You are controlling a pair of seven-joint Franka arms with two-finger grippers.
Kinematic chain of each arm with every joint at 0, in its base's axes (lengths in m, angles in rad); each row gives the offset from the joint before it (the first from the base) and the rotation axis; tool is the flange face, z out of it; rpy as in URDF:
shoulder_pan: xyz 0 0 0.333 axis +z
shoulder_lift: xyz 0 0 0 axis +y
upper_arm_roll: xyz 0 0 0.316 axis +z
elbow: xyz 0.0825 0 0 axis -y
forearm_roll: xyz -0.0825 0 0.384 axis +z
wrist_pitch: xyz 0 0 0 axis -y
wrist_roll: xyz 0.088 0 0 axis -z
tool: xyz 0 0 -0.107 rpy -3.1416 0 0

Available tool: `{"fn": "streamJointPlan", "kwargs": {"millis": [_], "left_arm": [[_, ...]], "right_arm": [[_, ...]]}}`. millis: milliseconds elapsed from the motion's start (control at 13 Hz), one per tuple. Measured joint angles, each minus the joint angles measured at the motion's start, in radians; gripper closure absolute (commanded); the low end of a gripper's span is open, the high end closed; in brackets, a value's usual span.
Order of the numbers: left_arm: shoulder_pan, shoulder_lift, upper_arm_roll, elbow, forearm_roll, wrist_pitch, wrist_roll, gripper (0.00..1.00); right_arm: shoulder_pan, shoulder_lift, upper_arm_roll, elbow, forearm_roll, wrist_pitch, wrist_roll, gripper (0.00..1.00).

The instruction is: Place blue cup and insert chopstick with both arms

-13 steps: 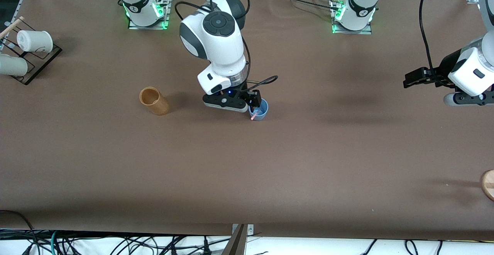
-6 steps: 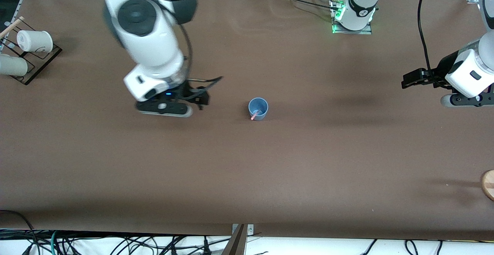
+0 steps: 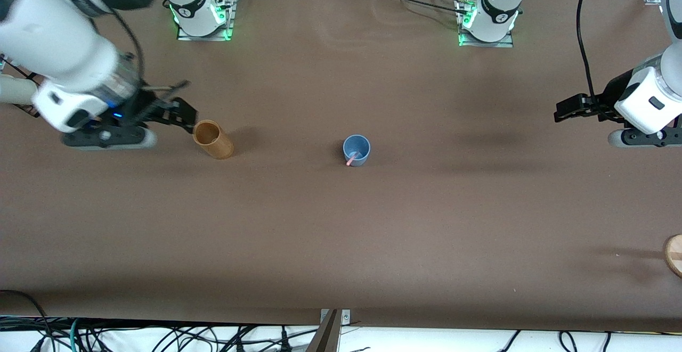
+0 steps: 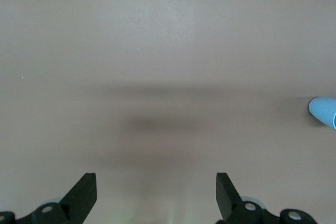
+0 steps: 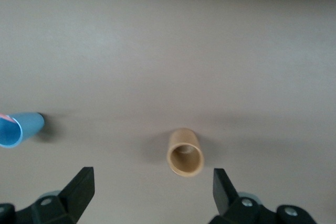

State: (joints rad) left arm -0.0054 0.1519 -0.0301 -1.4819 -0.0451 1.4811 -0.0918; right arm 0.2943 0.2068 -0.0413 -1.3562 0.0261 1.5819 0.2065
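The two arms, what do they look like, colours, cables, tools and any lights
Both arms are glossy white jointed shells with dark grey joint caps and black cables looping alongside. Each ends in a black two-finger tool: the right tool has a small blue light on its wrist, the left tool shows none. Both bases glow green.

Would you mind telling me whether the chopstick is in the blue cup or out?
In: the chopstick leans inside the upright blue cup, its tip over the rim.
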Motion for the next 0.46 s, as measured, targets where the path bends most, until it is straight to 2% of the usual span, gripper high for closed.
{"fn": "streamJointPlan", "kwargs": {"millis": [231,462], "left_arm": [[-0.001,0.0,0.0,0.002,0.0,0.0,0.016,0.0],[-0.001,0.0,0.0,0.003,0.0,0.0,0.021,0.0]], "right_arm": [[-0.032,-0.126,0.0,-0.133,0.007,-0.008,-0.027,0.0],[-0.031,-0.142,0.002,-0.151,0.046,-0.02,-0.025,0.0]]}}
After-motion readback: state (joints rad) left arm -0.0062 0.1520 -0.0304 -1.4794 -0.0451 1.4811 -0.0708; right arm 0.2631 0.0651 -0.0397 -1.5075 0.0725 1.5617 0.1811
